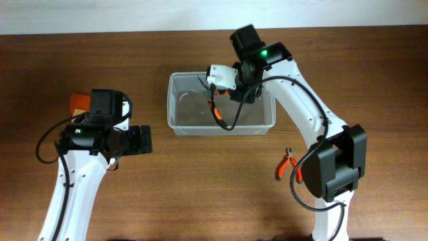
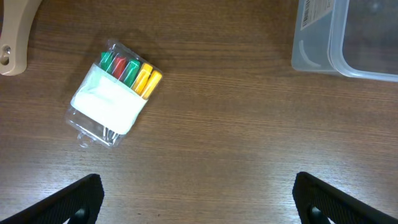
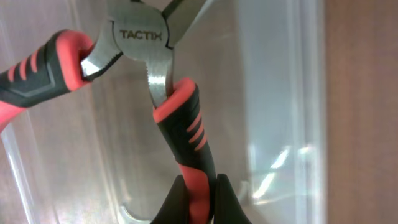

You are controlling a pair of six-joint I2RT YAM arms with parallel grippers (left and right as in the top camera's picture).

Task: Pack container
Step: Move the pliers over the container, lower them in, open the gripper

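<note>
The clear plastic container [image 1: 221, 110] stands at the table's middle back; its corner shows in the left wrist view [image 2: 348, 37] and its floor and wall in the right wrist view [image 3: 280, 93]. My right gripper [image 3: 199, 199] is shut on one handle of red-and-black "TACTIX" pliers [image 3: 180, 124] and holds them above the container [image 1: 215, 100]. My left gripper [image 2: 199, 199] is open and empty above bare wood, left of the container [image 1: 144, 139]. A clear pack of coloured screwdriver bits [image 2: 115, 90] lies ahead of it.
A second pair of orange-handled pliers [image 1: 289, 164] lies on the table at the right, near the right arm's base. An orange object [image 1: 80, 102] sits behind the left arm. A beige curved object [image 2: 15, 37] shows at the left wrist view's top left.
</note>
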